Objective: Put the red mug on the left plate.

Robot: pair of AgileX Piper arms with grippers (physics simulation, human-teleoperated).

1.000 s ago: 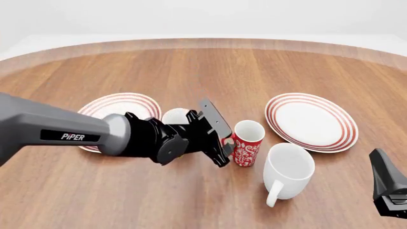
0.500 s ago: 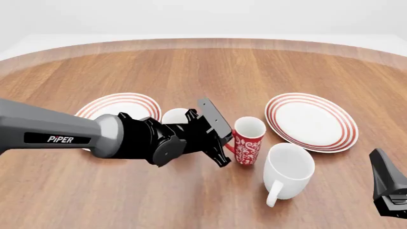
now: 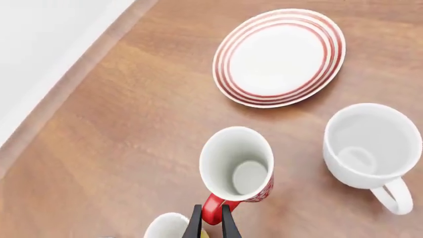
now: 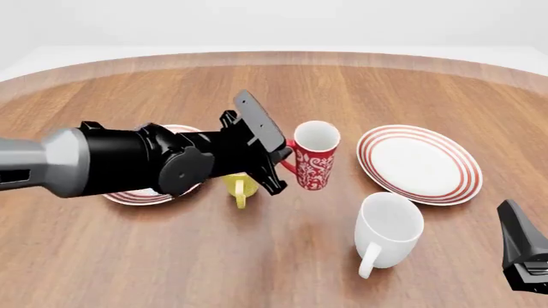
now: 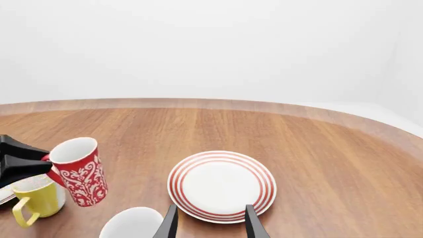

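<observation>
Table (image 4: pixel 360 96): bears all items except the red mug. Left plate (image 4: pixel 137 196): left of centre, largely hidden behind the left arm. Yellow mug (image 4: pixel 239 186): just right of the left plate, under the left gripper (image 4: pixel 283 168). Red mug (image 4: pixel 314 156): right of the yellow mug, raised off the table, tilted, handle toward the left gripper and pinched between its fingers (image 3: pixel 195 223). Right plate (image 4: pixel 419 163): right of the red mug, apart from it. White mug (image 4: pixel 387 231): in front of the right plate, nearer the camera, handle toward the viewer. Right gripper (image 5: pixel 209 222): low at the table's near right, facing the right plate.
</observation>
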